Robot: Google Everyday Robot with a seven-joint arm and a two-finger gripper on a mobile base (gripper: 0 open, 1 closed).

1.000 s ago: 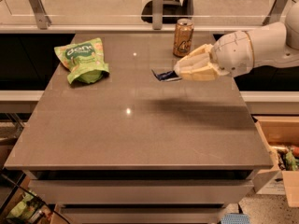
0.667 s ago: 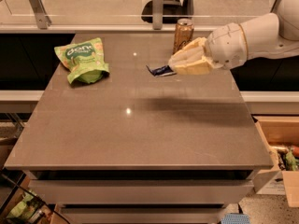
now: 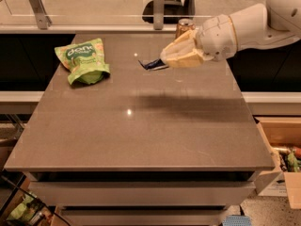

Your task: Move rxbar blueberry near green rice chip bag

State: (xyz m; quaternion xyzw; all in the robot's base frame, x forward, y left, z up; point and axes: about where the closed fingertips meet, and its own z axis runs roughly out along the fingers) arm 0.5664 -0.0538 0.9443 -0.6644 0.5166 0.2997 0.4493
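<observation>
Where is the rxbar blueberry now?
In the camera view, the rxbar blueberry is held in the shut gripper over the far middle of the table, right of the green rice chip bag and just left of the orange-gold can.

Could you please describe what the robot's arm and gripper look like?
The arm is smooth white, built of rounded segments. The gripper, over the table's far side, is cream-tan and tapers to a wedge. No cables or markings show.

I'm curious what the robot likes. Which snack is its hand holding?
The dark-blue rxbar blueberry, pinched in the gripper over the far side. The green rice chip bag lies apart at the left; the can stands behind the gripper.
</observation>
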